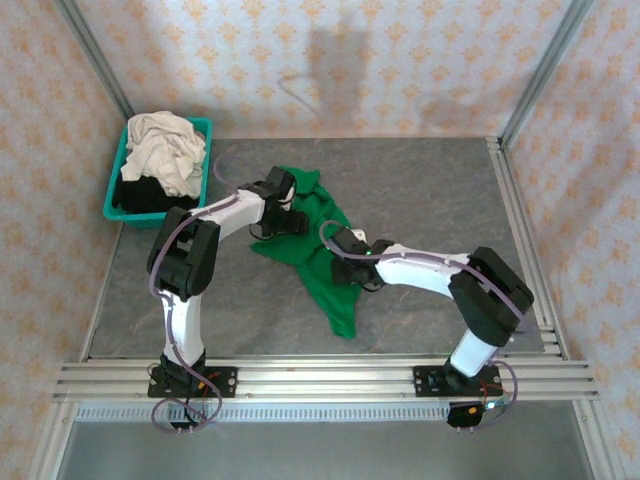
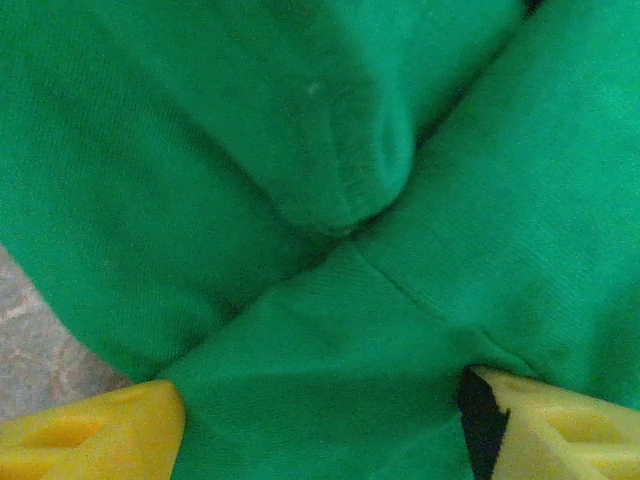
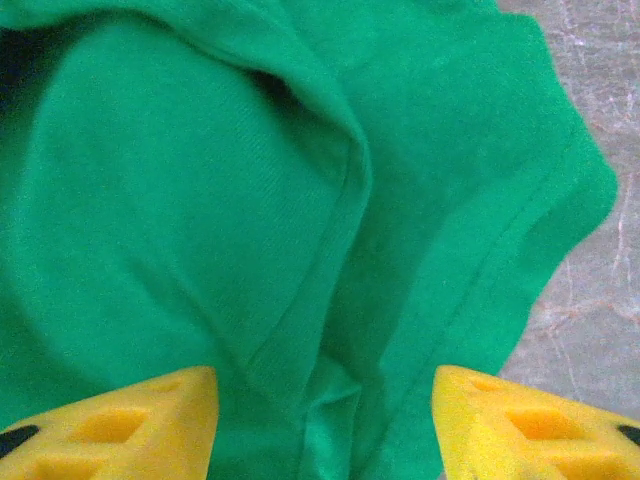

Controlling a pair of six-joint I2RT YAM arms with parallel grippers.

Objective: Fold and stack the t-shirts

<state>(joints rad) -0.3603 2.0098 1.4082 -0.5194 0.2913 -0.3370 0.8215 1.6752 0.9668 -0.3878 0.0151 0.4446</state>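
Observation:
A bright green t-shirt (image 1: 335, 295) lies crumpled in the middle of the grey table. My left gripper (image 1: 290, 215) is down on its far left part and my right gripper (image 1: 342, 245) is down on its middle. In the left wrist view the green t-shirt (image 2: 250, 150) shows folds and a seam, and my left gripper (image 2: 320, 425) has its yellow fingertips (image 2: 90, 435) wide apart with cloth between them. In the right wrist view a hemmed fold of the green t-shirt (image 3: 180, 200) runs between the spread fingers of my right gripper (image 3: 325, 420). Both grippers are open.
A teal basket (image 1: 115, 190) stands at the back left, holding a cream-white t-shirt (image 1: 165, 150) on top of a black one (image 1: 145, 195). Bare grey table (image 1: 430, 190) lies right of the green shirt. Metal rails (image 1: 320, 375) run along the front and right edges.

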